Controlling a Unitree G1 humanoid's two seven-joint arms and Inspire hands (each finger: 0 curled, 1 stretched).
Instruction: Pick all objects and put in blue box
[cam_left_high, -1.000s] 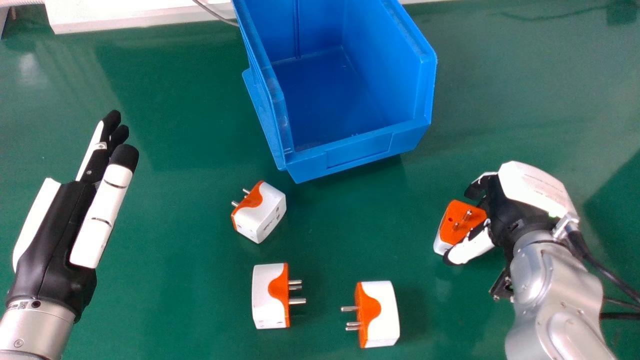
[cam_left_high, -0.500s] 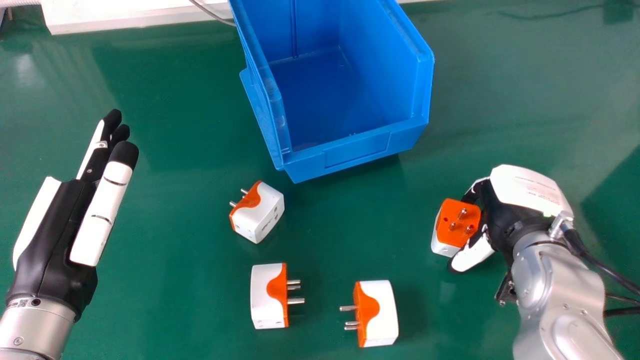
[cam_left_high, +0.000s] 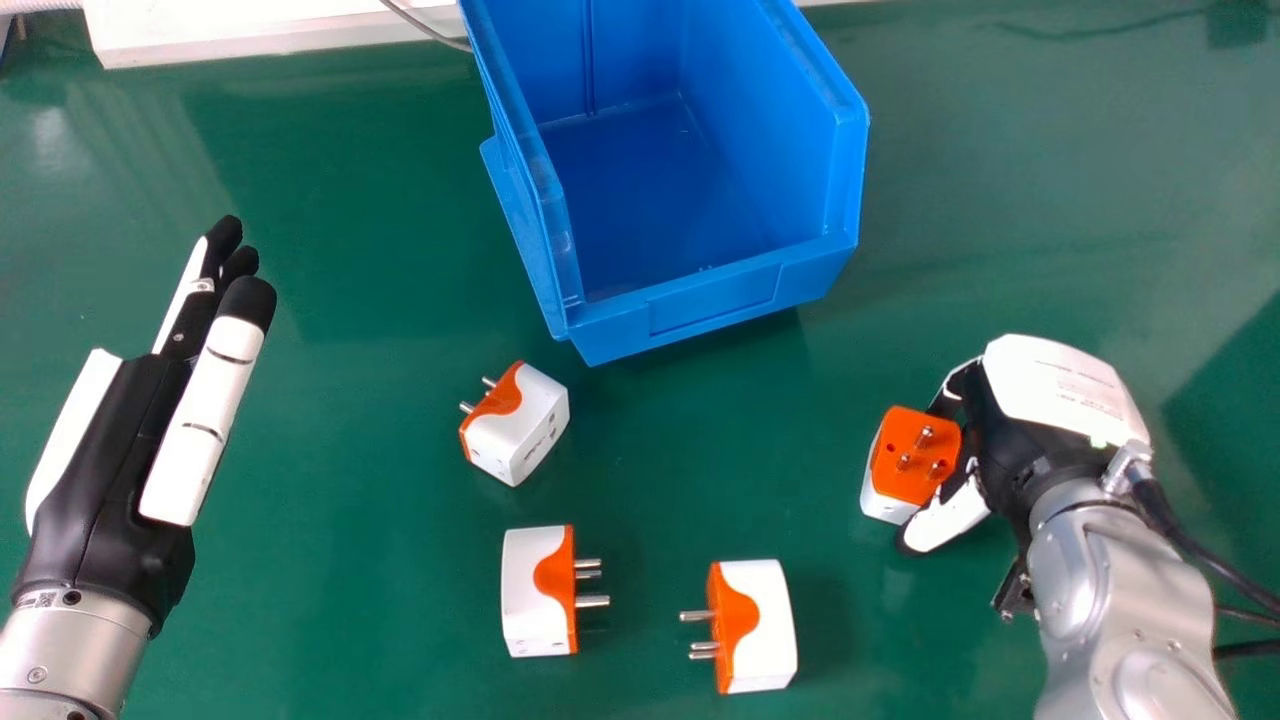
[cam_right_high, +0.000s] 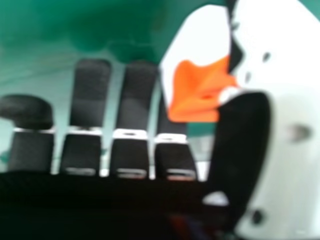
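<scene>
Adapters (cam_left_high: 529, 432) on green table (cam_left_high: 330, 610), white ledge (cam_left_high: 260, 28) beyond

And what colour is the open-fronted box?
The box is blue, clearest in the head view.

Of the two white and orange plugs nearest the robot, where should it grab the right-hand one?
Probably by the plug's white body, pinched across its near and far ends, coming from the robot's right. The metal pins point left, so that approach should keep fingers clear of them.
</scene>
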